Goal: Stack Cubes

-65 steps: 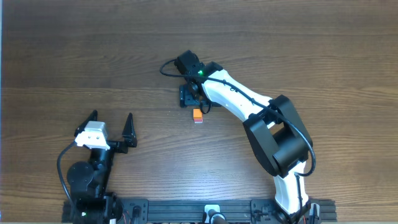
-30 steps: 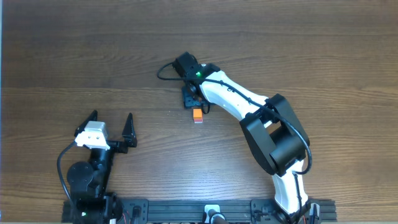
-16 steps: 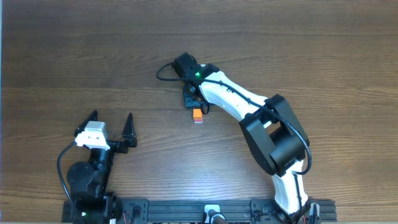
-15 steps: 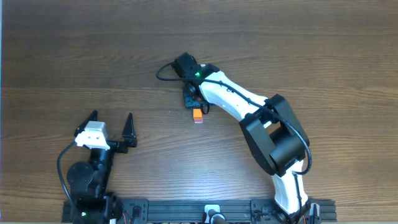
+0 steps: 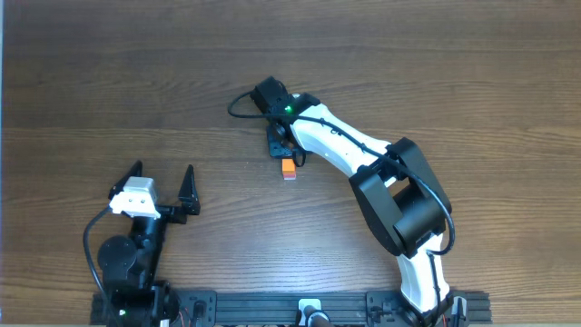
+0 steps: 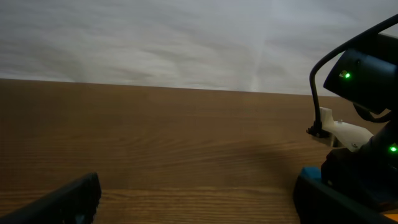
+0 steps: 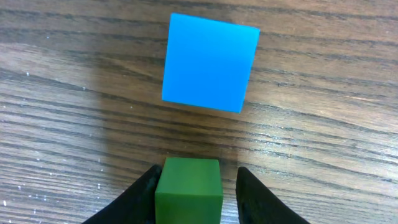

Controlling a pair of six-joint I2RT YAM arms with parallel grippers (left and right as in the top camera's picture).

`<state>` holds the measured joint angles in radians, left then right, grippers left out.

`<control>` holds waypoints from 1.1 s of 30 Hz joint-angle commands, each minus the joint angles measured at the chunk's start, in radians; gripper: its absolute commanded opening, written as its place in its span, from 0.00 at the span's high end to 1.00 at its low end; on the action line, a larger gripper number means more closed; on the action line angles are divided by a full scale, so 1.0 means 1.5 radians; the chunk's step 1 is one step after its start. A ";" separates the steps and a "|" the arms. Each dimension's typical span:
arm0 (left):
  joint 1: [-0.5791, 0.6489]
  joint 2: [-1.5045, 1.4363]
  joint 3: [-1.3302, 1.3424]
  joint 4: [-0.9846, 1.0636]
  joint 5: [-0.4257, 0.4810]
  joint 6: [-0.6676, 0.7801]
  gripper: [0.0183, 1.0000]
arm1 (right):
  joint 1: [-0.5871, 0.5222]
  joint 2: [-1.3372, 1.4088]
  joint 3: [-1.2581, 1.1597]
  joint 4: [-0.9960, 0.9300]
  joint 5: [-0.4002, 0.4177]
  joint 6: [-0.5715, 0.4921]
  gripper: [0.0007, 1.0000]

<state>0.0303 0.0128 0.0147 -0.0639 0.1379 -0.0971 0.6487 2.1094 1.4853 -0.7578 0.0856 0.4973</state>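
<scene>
A green cube (image 7: 188, 190) sits between the fingers of my right gripper (image 7: 197, 199). One finger touches it, and a thin strip of table shows beside the other. Just beyond it on the wood lies a larger blue cube (image 7: 210, 62), apart from the green one. From above, the right gripper (image 5: 280, 143) hangs over the middle of the table and hides both cubes. A small orange cube (image 5: 288, 168) lies close in front of the gripper. My left gripper (image 5: 163, 174) stands open near its base, holding nothing.
The brown wooden table (image 5: 454, 82) is bare around the cubes. The right arm (image 5: 363, 150) stretches diagonally from its base at the lower right. In the left wrist view the right arm's wrist (image 6: 364, 74) shows large at the side.
The right gripper shifted slightly down and left more than a second ago. Since then nothing has moved. The orange cube and the left arm have stayed put.
</scene>
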 commanded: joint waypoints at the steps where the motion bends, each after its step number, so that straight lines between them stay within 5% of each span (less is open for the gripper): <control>1: 0.004 -0.005 -0.006 0.000 -0.001 0.008 0.00 | 0.005 0.008 0.003 -0.001 -0.009 0.002 0.62; 22: 0.004 -0.005 -0.006 0.000 -0.001 0.008 0.00 | 0.005 0.008 0.014 -0.001 -0.014 0.057 0.62; 33: 0.004 -0.005 -0.006 0.000 -0.001 0.008 0.00 | 0.004 0.008 0.015 -0.001 -0.017 0.057 0.72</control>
<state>0.0303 0.0128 0.0147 -0.0639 0.1379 -0.0975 0.6487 2.1094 1.4864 -0.7582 0.0628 0.5762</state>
